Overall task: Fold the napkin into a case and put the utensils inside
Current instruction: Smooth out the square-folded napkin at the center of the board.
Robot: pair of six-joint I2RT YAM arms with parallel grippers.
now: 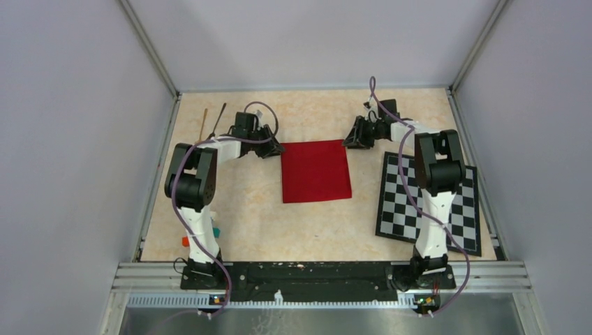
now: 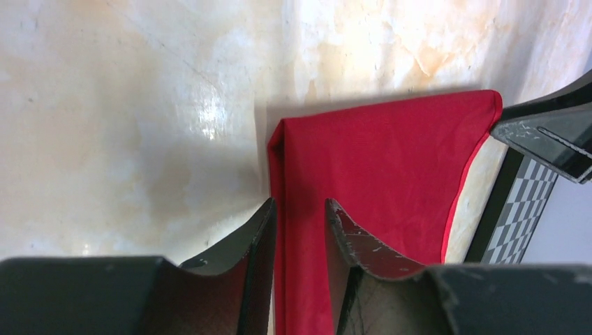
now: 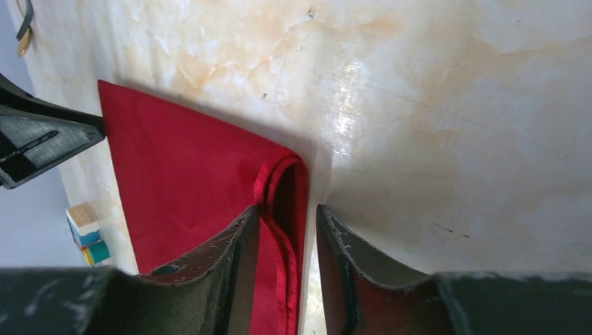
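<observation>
The red napkin lies flat mid-table, apparently doubled, with layered edges at its far corners. My left gripper sits low at the far left corner. In the left wrist view its jaws straddle the napkin's left edge, still apart. At the far right corner my right gripper does the same: its jaws stand apart around the rolled hem of the napkin. Neither pair has closed on the cloth. The utensils, a gold spoon and a black spoon, lie at the far left behind the left arm.
A black-and-white chequered mat lies under the right arm, right of the napkin. Small coloured blocks sit near the left arm's base, also seen as blocks in the right wrist view. Walls enclose the table on three sides.
</observation>
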